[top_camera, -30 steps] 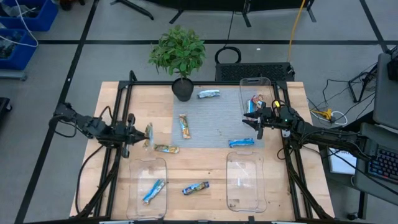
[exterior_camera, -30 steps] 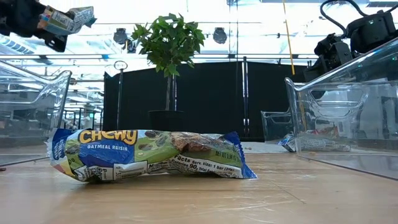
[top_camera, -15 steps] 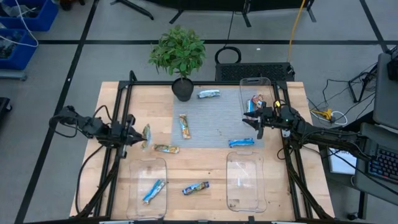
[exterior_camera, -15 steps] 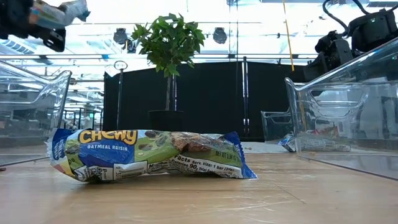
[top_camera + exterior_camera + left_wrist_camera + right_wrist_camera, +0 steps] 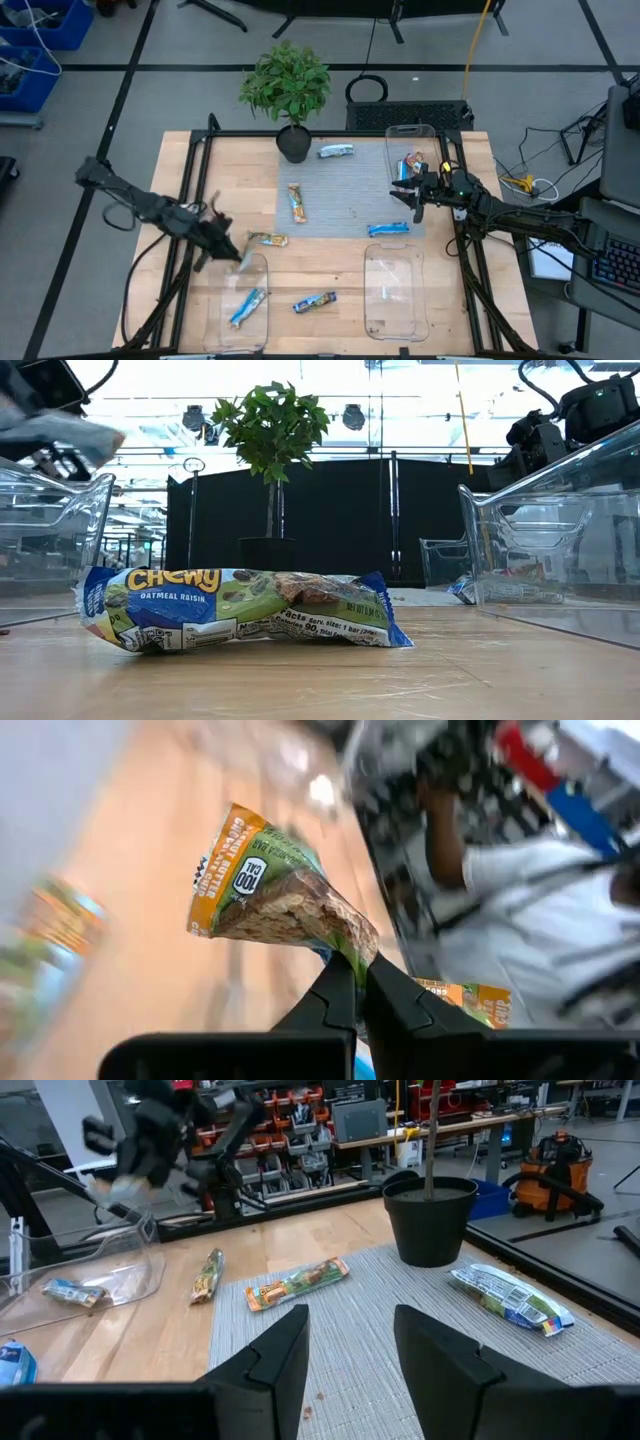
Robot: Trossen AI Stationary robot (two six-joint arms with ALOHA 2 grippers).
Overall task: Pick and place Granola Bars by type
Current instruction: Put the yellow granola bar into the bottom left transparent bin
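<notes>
Mostly bare wooden table point(image 5: 340, 270), grey mat point(image 5: 345, 195).

Bare bench point(image 5: 330, 255) lies open between the two near-edge trays point(image 5: 236, 300) point(image 5: 394, 292), with only one blue bar point(image 5: 314, 301) there.

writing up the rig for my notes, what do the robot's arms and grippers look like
Both arms are dark, slim and jointed, with black cables looped loosely alongside them. The left gripper ends in two narrow, matte black fingers that taper to thin tips. The right gripper has two broader black fingers with flat, angular faces. A small spot of colour shows on the right arm's wrist. No markings are readable.
</notes>
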